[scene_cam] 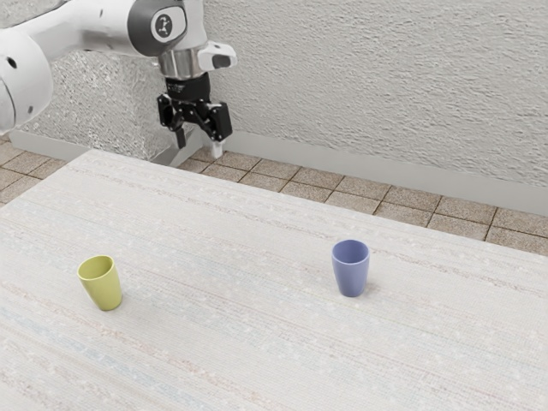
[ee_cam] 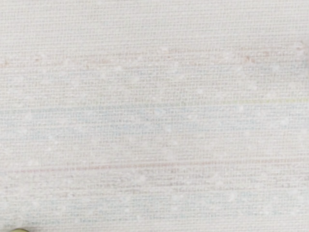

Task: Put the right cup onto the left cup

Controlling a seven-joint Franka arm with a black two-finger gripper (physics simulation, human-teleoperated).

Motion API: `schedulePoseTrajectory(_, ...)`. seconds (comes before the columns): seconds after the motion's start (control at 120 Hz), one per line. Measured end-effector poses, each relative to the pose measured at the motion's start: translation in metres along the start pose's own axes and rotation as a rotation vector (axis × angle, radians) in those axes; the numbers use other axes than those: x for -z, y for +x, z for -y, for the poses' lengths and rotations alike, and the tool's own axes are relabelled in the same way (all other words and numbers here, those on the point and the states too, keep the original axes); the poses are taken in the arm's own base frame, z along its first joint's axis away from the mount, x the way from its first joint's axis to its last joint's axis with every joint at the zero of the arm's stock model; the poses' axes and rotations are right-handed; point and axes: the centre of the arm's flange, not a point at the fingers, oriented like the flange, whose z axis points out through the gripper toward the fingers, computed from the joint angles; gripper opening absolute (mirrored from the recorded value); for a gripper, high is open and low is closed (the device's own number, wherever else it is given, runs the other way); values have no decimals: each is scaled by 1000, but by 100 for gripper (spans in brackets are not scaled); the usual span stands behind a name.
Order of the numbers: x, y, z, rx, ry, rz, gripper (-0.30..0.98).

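Note:
High above the table's far edge, my gripper [scene_cam: 199, 144] hangs in the exterior view with its two fingers spread apart and nothing between them. A yellow-green cup [scene_cam: 104, 285] stands upright toward the exterior view's left. The blue cup [scene_cam: 351, 271] is upright too, toward the exterior view's right, well apart from the other cup. Neither cup touches the gripper. In the wrist view, a small bit of the yellow-green cup [ee_cam: 19, 230] peeks in at a lower corner.
Both cups stand on a pale table [scene_cam: 231, 342] with faint stripes. Beyond its far edge lie a brown tiled floor [scene_cam: 342, 187] and a rough grey wall [scene_cam: 385, 77].

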Motion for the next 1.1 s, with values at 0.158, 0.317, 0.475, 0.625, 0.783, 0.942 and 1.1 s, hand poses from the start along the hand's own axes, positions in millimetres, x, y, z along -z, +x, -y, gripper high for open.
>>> schedulePoseTrajectory(0.158, -26, 29, -27, -37, 9, 2, 66)
schedulePoseTrajectory(0.317, -47, 53, -55, -73, 10, -9, 66)
schedulePoseTrajectory(0.475, -80, 72, -92, -118, 2, 7, 66)
schedulePoseTrajectory(0.625, -107, 81, -123, -156, -3, 18, 66)
schedulePoseTrajectory(0.783, -120, 80, -161, -185, -13, 24, 66)
schedulePoseTrajectory(0.942, -132, 81, -180, -168, -35, 33, 66)
schedulePoseTrajectory(1.1, -147, 90, -194, -133, -51, 36, 66)
